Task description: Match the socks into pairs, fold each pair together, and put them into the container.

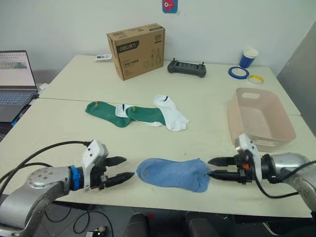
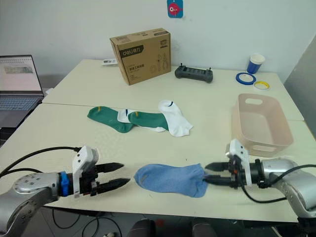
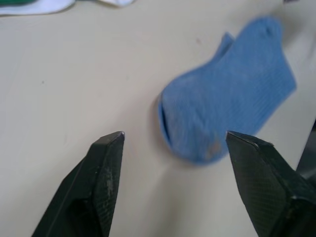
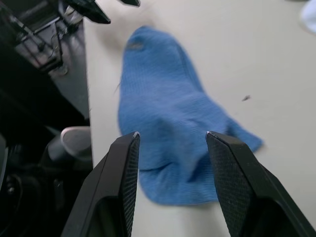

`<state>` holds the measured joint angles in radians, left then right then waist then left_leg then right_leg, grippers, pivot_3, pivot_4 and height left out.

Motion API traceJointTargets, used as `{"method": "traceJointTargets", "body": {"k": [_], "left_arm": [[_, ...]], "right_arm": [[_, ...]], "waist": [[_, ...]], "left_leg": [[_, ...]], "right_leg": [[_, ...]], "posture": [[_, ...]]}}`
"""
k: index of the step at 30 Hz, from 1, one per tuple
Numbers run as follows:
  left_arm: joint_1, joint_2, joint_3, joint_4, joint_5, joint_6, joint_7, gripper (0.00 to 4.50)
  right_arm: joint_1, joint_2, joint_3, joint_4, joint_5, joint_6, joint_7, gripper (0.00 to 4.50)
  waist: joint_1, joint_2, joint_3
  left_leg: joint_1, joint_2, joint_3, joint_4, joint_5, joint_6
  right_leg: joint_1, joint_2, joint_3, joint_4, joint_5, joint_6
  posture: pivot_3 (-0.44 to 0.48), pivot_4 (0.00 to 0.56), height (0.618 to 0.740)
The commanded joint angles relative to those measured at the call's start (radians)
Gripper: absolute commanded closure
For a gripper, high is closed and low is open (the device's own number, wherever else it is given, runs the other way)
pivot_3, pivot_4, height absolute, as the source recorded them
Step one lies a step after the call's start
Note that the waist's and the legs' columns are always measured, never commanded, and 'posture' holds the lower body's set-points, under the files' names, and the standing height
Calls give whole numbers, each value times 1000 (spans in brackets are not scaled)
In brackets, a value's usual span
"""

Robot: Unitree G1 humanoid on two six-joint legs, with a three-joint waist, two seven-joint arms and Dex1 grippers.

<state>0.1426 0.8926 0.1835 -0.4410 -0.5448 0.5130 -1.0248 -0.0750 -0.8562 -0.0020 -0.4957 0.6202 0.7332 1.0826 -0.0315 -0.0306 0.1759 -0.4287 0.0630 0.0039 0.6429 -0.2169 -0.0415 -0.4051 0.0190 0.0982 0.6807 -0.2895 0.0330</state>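
Where the head camera looks down, a light blue knitted ankle sock lies flat near the front edge of the pale counter, between the left hand and the right hand, both spread open. Dark green and white socks overlap mid-counter; the pinkish-beige plastic tub stands at the right. From the left wrist, parted fingers frame the blue sock. From the right wrist, open fingers straddle its end.
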Motion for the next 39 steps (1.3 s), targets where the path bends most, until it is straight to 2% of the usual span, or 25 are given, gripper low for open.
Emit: {"method": "traceJointTargets", "body": {"k": [1,3,7,14,17,20,23,25,26,27,28,35,39], "left_arm": [[-14,-23,-57,4,99,-255,-91,1112],[-10,-28,-77,9,126,-312,-109,1112],[-48,-70,-240,54,311,-496,-96,1112],[-129,-139,-338,195,425,-568,-41,1112],[-144,-148,-352,203,441,-569,-32,1713],[-148,-148,-360,204,451,-572,-31,2668],[-147,-173,-359,179,417,-539,-23,3689],[-142,-178,-353,169,401,-523,-28,4329],[-139,-179,-349,167,394,-515,-31,4500],[-137,-178,-347,166,389,-513,-35,4500],[-135,-177,-344,164,378,-507,-42,4500],[-145,-168,-311,147,279,-406,-63,4500],[-159,-145,-306,157,275,-387,-75,4500]], "right_arm": [[52,10,68,-89,-102,-143,-17,2153],[68,7,84,-92,-131,-183,-15,2153],[124,21,183,-52,-269,-330,-25,2153],[97,77,239,69,-370,-450,-47,2153],[90,95,256,94,-397,-477,-52,2114],[89,102,263,107,-411,-495,-54,2114],[73,128,269,118,-413,-507,-61,2760],[67,134,257,119,-400,-502,-57,3439],[66,136,251,115,-388,-490,-54,3794],[64,134,247,114,-382,-485,-50,4220],[63,133,244,112,-378,-481,-49,4455],[49,129,214,96,-307,-423,-32,4455],[29,132,200,86,-280,-385,-39,4455]], "waist": [[0,0,0],[0,0,0],[0,-1,0],[-1,-1,-1],[-1,-1,-1],[0,-1,-1],[0,-1,-1],[-1,-1,-1],[0,-1,-1],[0,-1,-1],[0,-1,-1],[0,-1,-1],[-1,-1,-1]], "left_leg": [[0,0,0,0,0,0],[0,-1,2,2,0,0],[2,-1,4,3,0,0],[4,0,3,3,0,0],[4,0,3,2,0,0],[3,0,3,2,0,0],[3,0,3,2,0,0],[3,0,3,2,0,0],[3,0,3,2,0,0],[3,0,3,2,0,0],[3,0,3,2,0,0],[3,0,2,2,0,0],[4,0,2,2,0,0]], "right_leg": [[0,-1,0,0,0,0],[0,-2,0,0,1,1],[0,-3,2,0,2,2],[2,-2,2,2,2,3],[3,-1,2,2,3,5],[3,-1,1,1,5,8],[3,-1,1,1,5,9],[3,-1,1,2,6,9],[3,-1,1,2,6,9],[3,-1,1,2,6,9],[3,-1,1,2,6,9],[3,-1,1,2,6,9],[3,-1,1,2,6,9]], "posture": [[0,150,740],[0,150,740],[0,150,740],[0,150,740],[0,150,740],[0,150,740],[0,150,740],[0,150,740],[0,150,740],[0,150,740],[0,150,740],[0,150,740],[0,150,740]]}}
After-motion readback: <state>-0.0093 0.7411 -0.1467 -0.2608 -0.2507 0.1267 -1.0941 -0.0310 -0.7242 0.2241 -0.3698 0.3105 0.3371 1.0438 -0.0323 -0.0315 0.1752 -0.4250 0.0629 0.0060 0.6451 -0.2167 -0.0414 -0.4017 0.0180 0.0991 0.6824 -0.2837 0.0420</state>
